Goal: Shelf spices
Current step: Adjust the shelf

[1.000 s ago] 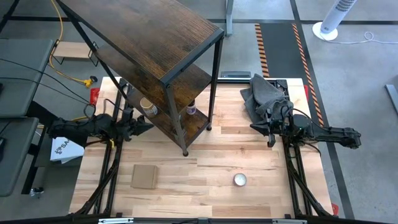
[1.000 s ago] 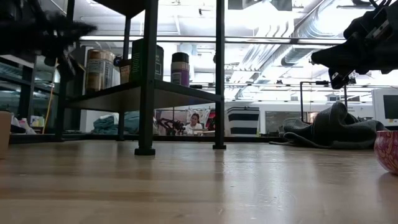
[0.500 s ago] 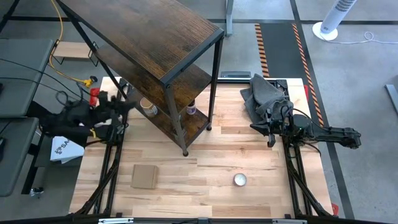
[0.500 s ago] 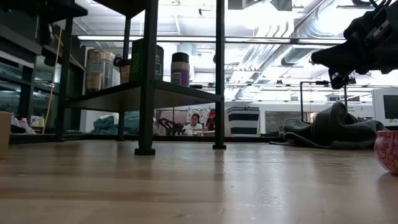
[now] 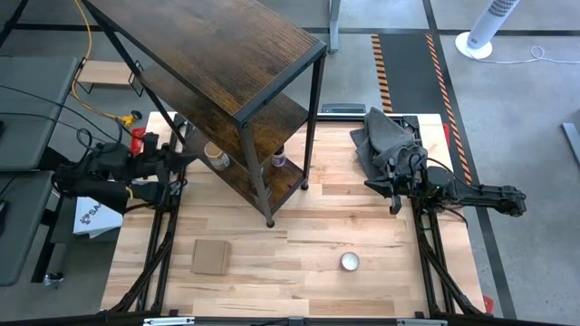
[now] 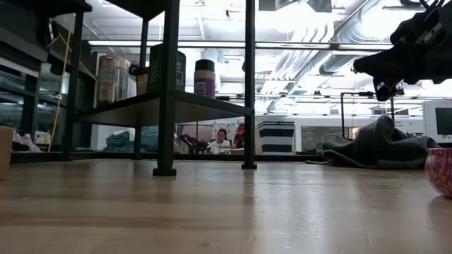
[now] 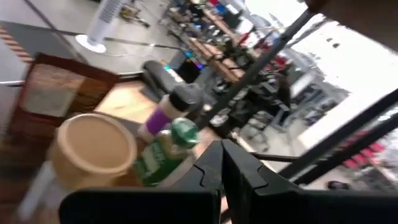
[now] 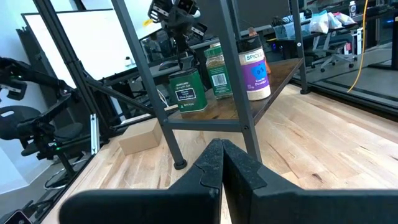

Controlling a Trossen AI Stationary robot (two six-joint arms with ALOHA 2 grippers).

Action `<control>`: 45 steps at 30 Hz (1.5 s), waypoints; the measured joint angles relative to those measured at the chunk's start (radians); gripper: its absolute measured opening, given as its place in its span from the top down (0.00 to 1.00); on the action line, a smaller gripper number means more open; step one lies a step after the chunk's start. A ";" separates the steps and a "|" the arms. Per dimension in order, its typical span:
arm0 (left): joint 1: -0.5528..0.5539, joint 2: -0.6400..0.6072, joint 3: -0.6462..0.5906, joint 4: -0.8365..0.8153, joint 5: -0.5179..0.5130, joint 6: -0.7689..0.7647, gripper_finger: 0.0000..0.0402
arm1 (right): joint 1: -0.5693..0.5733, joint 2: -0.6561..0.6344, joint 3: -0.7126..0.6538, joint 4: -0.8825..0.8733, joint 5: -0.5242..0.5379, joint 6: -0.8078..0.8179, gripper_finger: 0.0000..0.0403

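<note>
**Spices sit on the shelf**

The tan-lidded jar point(image 7: 93, 146), green-lidded jar point(image 7: 166, 152) & dark-capped jar point(image 8: 254, 73) w/ purple-white label stand close together on the shelf's point(image 5: 227, 63) low board, near the dark tin point(image 8: 186, 91). My left pincer point(image 7: 221, 163) is pressed tight, holding nothing, up by the shelf's left side. My right pincer point(image 8: 219, 163) is pressed tight too, empty, over the table point(image 5: 299, 244) by a grey cloth point(image 5: 385, 136).

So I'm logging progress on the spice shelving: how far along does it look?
Done: the tan-lidded jar, green-lidded jar, purple-labelled jar and green tin stand on the shelf. In hand: nothing; the left gripper and right gripper are shut, empty. Left: no spices visible on the table.
</note>
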 joint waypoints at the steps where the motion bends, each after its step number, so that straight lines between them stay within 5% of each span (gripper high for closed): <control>1: 0.000 0.000 0.000 0.017 0.006 -0.001 1.00 | 0.000 0.000 0.000 0.000 0.000 0.000 1.00; 8: 0.000 0.000 0.000 0.155 -0.007 -0.019 1.00 | 0.000 0.001 0.000 0.056 0.032 0.049 1.00; 14: 0.000 0.000 0.000 0.222 -0.016 0.015 1.00 | 0.000 0.001 0.000 0.367 0.302 0.683 1.00; 18: 0.000 0.000 0.000 0.217 -0.033 0.047 1.00 | 0.045 0.103 0.014 0.489 0.222 0.813 1.00; 25: 0.000 0.000 0.000 0.218 -0.037 0.084 1.00 | 0.257 0.644 0.343 0.494 0.279 0.641 1.00; 31: 0.000 0.000 0.000 0.217 -0.038 0.106 1.00 | 0.307 1.128 0.697 0.355 0.219 0.500 1.00; 37: 0.000 0.000 0.000 0.217 -0.041 0.116 1.00 | 0.246 1.342 0.937 0.245 0.323 0.477 1.00; 45: 0.000 0.000 0.000 0.215 -0.038 0.116 1.00 | 0.189 1.460 1.149 0.012 0.477 0.401 1.00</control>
